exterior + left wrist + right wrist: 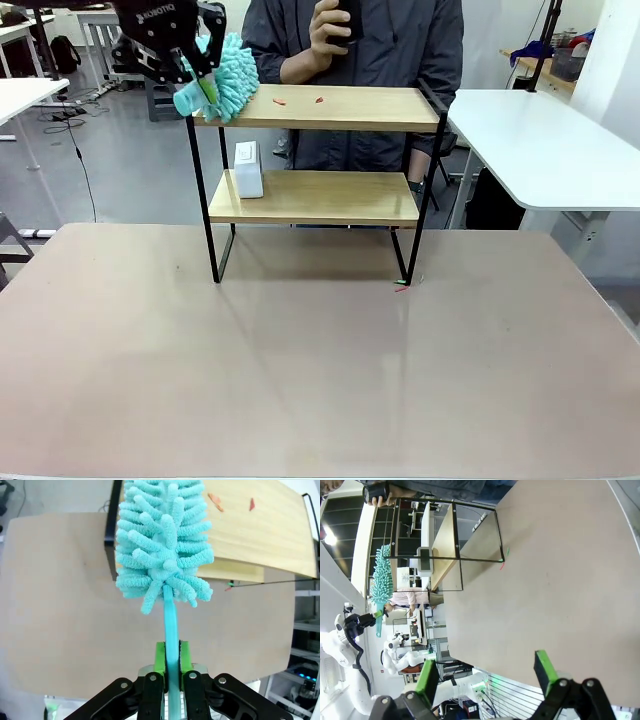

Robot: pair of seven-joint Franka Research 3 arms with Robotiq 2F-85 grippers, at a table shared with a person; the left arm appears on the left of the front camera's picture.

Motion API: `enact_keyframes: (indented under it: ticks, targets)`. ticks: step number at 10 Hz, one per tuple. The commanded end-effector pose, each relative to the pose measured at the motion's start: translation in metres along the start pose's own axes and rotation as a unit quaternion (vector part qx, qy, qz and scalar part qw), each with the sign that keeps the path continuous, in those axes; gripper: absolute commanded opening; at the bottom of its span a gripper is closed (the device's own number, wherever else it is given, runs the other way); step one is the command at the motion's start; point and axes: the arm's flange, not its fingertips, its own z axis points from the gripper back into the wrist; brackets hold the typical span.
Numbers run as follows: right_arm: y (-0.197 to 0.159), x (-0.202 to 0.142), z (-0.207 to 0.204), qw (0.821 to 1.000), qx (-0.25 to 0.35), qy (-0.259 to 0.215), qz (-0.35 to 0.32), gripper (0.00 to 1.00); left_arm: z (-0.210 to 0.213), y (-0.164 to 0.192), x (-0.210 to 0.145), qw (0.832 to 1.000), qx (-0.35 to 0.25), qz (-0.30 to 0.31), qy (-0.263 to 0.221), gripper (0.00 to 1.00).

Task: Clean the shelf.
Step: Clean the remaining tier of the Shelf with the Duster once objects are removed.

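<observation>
Clamped tight on the thin handle of the teal duster [162,545] with the left gripper [170,661], green pads closed flat against the stem; raised at the left end of the shelf [320,108], fluffy head at that end of the top board, touching it or just over it, hard to tell which; set on the far half of the table [300,360], in front of a person, long axis running left to right across the front view; further right along the top board, red scraps [279,101], apart from the duster head; on the lower board, a white box [247,168] near the left end; judged from this, a sweep rightward along the board's length toward the scraps; nearer by far on the left arm's side; spread wide and holding nothing, the right gripper [487,672], well apart from the shelf.
</observation>
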Motion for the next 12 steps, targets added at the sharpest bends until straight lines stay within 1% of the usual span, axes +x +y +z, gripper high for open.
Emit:
enact_keyframes:
  ticks: [1, 2, 3, 4, 5, 7, 8, 9, 10, 11, 12]
  targets:
    - [0.001, 0.003, 0.001, 1.000, 0.012, -0.007, 0.013, 1.00, 0.005, -0.007, -0.006, 1.000, -0.021, -0.019, 0.007, 0.12]
    - [0.001, 0.003, 0.001, 1.000, 0.012, -0.007, 0.013, 1.00, 0.002, -0.012, -0.009, 0.998, -0.045, -0.042, 0.003, 0.12]
    - [0.001, 0.003, 0.001, 1.000, 0.012, -0.007, 0.013, 1.00, -0.003, -0.018, -0.010, 0.995, -0.077, -0.061, 0.018, 0.12]
    - [0.001, 0.003, 0.001, 1.000, 0.012, -0.007, 0.013, 1.00, -0.010, -0.023, -0.009, 0.993, -0.087, -0.075, 0.030, 0.12]
    - [0.001, 0.003, 0.001, 1.000, 0.012, -0.007, 0.013, 1.00, -0.015, -0.028, -0.008, 0.988, -0.102, -0.102, 0.046, 0.12]
    - [0.001, 0.003, 0.001, 1.000, 0.012, -0.007, 0.013, 1.00, -0.015, -0.029, -0.005, 0.973, -0.138, -0.162, 0.092, 0.12]
    - [0.001, 0.003, 0.001, 1.000, 0.012, -0.007, 0.013, 1.00, -0.006, -0.025, -0.003, 0.965, -0.163, -0.179, 0.101, 0.12]
    - [0.001, 0.003, 0.001, 1.000, 0.012, -0.007, 0.013, 1.00, 0.012, -0.015, -0.005, 0.942, -0.215, -0.221, 0.136, 0.12]
    - [0.001, 0.003, 0.001, 1.000, 0.012, -0.007, 0.013, 1.00, 0.035, 0.001, -0.018, 0.894, -0.264, -0.307, 0.192, 0.12]
    - [0.001, 0.003, 0.001, 1.000, 0.012, -0.007, 0.013, 1.00, 0.052, 0.020, -0.033, 0.845, -0.283, -0.390, 0.232, 0.12]
    - [0.001, 0.003, 0.001, 1.000, 0.012, -0.007, 0.013, 1.00, 0.066, 0.035, -0.043, 0.810, -0.311, -0.438, 0.235, 0.12]
